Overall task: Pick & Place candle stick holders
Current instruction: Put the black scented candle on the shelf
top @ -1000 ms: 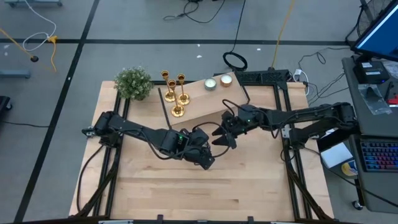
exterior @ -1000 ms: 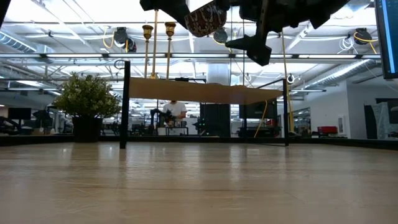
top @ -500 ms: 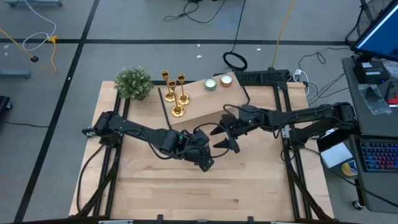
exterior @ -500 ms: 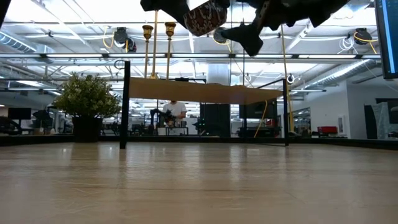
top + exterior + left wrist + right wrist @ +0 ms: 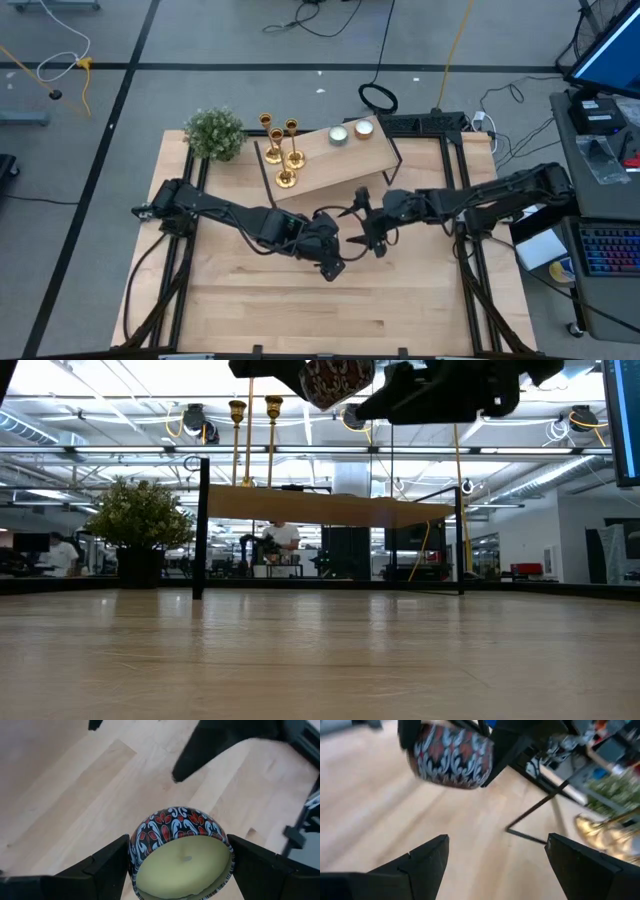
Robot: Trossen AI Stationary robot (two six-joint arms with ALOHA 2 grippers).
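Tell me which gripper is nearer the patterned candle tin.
Left. The left gripper holds the patterned candle tin between its fingers above the table; the right gripper hangs open beside it, not touching.

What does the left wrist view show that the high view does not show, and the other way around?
Only the left wrist view shows the pale yellow wax inside the round tin candle with a red, white and black pattern, clamped in the left hand.

Only the high view shows the three shiny gold candlesticks, the green bushy plant, the raised wooden shelf with two tealight discs, and the open right hand.

Both show the light wooden table.
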